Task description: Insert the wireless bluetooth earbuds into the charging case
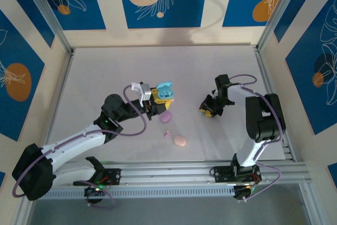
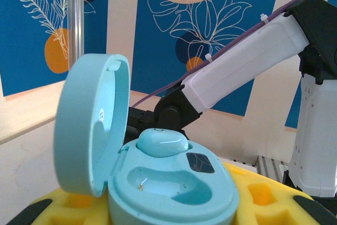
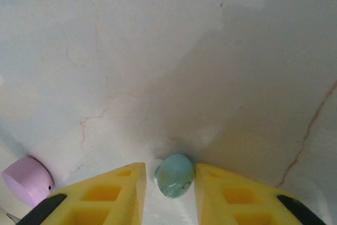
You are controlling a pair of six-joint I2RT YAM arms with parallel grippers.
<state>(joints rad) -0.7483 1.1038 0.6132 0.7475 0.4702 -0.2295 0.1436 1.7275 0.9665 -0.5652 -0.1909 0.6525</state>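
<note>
You have two light-blue earbuds. One earbud (image 3: 174, 175) lies on the bench (image 3: 158, 51) between the fingers of your right claw (image 3: 170, 168), which stands narrow about it with a sliver of bench showing on one side; it looks too round to tell which way it points. The other earbud (image 2: 162, 142) sits in the far well of the one open charging case (image 2: 174, 196), long axis across the left wrist view, lid upright — your left claw (image 1: 161, 96) clamps that case. Near it lie one tiny purple nub (image 1: 167, 134), one purple oval (image 1: 166, 116) and one pink oval (image 1: 179, 140).
</note>
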